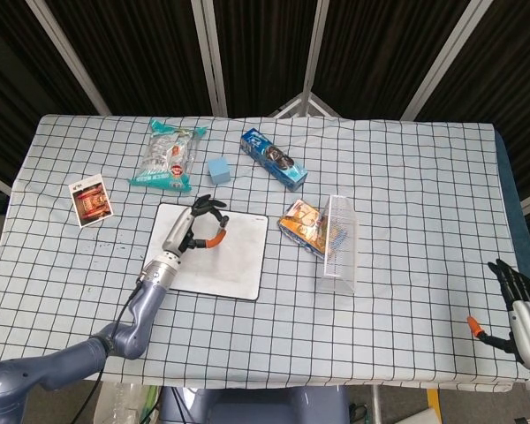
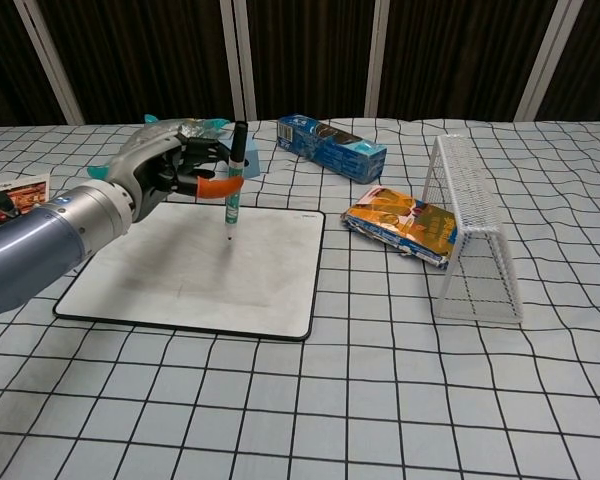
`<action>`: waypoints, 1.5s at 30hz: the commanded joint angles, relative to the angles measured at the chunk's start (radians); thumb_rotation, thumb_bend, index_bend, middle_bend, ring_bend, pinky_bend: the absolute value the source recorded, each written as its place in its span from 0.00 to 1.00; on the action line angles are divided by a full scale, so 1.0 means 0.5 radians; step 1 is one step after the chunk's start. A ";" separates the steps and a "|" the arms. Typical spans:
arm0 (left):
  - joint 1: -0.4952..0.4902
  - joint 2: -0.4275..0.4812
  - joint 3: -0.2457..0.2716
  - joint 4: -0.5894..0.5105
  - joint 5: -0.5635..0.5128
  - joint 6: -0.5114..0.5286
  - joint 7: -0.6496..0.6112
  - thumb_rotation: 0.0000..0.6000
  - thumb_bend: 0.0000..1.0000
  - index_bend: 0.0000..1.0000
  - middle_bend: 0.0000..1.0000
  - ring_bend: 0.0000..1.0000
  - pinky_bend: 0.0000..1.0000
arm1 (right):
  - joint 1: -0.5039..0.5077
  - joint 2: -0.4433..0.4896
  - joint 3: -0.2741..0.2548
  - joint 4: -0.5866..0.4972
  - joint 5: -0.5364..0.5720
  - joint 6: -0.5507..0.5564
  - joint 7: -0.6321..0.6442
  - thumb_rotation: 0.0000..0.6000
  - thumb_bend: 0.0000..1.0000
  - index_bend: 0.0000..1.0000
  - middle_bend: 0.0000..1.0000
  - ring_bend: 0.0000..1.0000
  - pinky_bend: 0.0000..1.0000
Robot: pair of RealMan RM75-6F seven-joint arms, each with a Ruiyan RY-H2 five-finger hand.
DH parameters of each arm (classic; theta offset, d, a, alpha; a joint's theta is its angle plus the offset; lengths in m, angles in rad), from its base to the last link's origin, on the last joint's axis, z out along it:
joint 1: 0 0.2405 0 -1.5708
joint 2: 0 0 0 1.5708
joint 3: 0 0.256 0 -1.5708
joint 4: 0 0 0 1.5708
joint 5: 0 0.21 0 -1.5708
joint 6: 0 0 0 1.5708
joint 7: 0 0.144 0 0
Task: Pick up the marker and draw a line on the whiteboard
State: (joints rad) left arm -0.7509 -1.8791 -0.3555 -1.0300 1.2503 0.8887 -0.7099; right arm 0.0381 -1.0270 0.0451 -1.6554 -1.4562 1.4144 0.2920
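My left hand (image 2: pixel 170 170) (image 1: pixel 193 228) holds a green and black marker (image 2: pixel 234 180) nearly upright between an orange-tipped thumb and the fingers. The marker's tip points down at the upper middle of the whiteboard (image 2: pixel 190 285) (image 1: pixel 234 265), on or just above its surface. No drawn line is plain on the board. The white board with its black rim lies flat on the checked cloth. My right hand (image 1: pixel 517 314) hangs off the table's near right corner, fingers apart, holding nothing.
A white wire rack (image 2: pixel 472 240) and an orange snack pack (image 2: pixel 400 225) stand right of the board. Behind it are a blue box (image 2: pixel 332 146), a light blue cube (image 1: pixel 217 169) and a clear snack bag (image 1: pixel 168 155). A card (image 1: pixel 92 201) lies at far left.
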 commanded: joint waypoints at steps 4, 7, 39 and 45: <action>-0.005 -0.008 0.007 0.008 -0.008 -0.014 -0.001 1.00 0.59 0.76 0.24 0.05 0.09 | 0.000 0.003 0.001 -0.003 0.002 -0.002 0.004 1.00 0.30 0.00 0.00 0.00 0.00; -0.001 -0.010 0.013 -0.002 -0.011 -0.016 -0.004 1.00 0.59 0.76 0.24 0.05 0.09 | 0.001 0.003 0.003 -0.004 0.002 -0.001 0.004 1.00 0.30 0.00 0.00 0.00 0.00; 0.276 0.308 0.245 -0.579 0.163 0.216 -0.011 1.00 0.59 0.77 0.25 0.05 0.09 | -0.018 -0.015 -0.008 -0.006 -0.036 0.048 -0.039 1.00 0.30 0.00 0.00 0.00 0.00; 0.232 0.306 0.175 -0.510 0.111 0.178 -0.005 1.00 0.59 0.77 0.25 0.05 0.09 | -0.018 -0.021 -0.010 0.004 -0.035 0.043 -0.037 1.00 0.30 0.00 0.00 0.00 0.00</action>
State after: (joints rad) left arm -0.6292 -1.7230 -0.2612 -1.2934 1.3115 0.9825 -0.7139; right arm 0.0290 -1.0368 0.0404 -1.6538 -1.4740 1.4364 0.2738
